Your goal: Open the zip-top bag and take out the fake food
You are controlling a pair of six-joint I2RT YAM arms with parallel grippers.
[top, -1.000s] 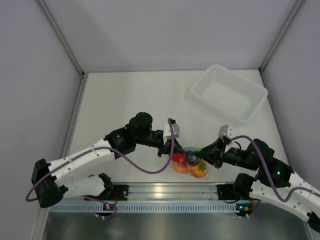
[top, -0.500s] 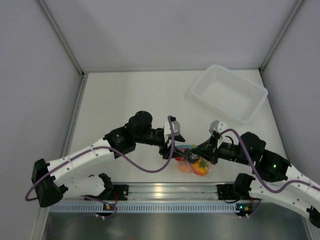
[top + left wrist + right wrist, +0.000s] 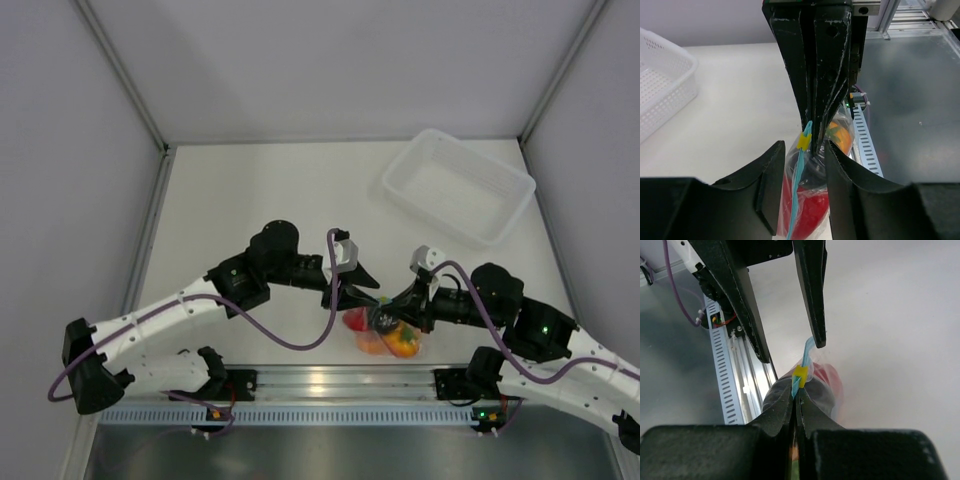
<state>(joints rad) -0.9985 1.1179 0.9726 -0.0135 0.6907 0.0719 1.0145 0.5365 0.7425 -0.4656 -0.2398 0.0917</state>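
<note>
— Though you have both arms in over the table [image 3: 250, 200], you're early in this job. The tray [image 3: 455, 185] sits well apart, at the far right.

— What are my grippers doing?

— Your left gripper [image 3: 804, 152] is spread, one finger on each side of the bag [image 3: 388, 335] at its top edge. I can't tell whether either finger touches it. Your right gripper [image 3: 796, 392] is pinched tight on that same edge.

— Where is the bag?

— It's near the table's front edge, between and just below the two grippers. I can't tell whether it rests on the table or hangs. All the food [image 3: 398, 342] I can see is inside it: the pepper [image 3: 807, 215], a fruit [image 3: 837, 132] and a dark piece [image 3: 382, 317].

— Is it open?

— I judge not. The strip [image 3: 796, 200] looks closed, and the slider [image 3: 804, 141] sits right at your right fingertips. So nothing is done yet: you have the zip to run, then every piece to lift out.
</note>
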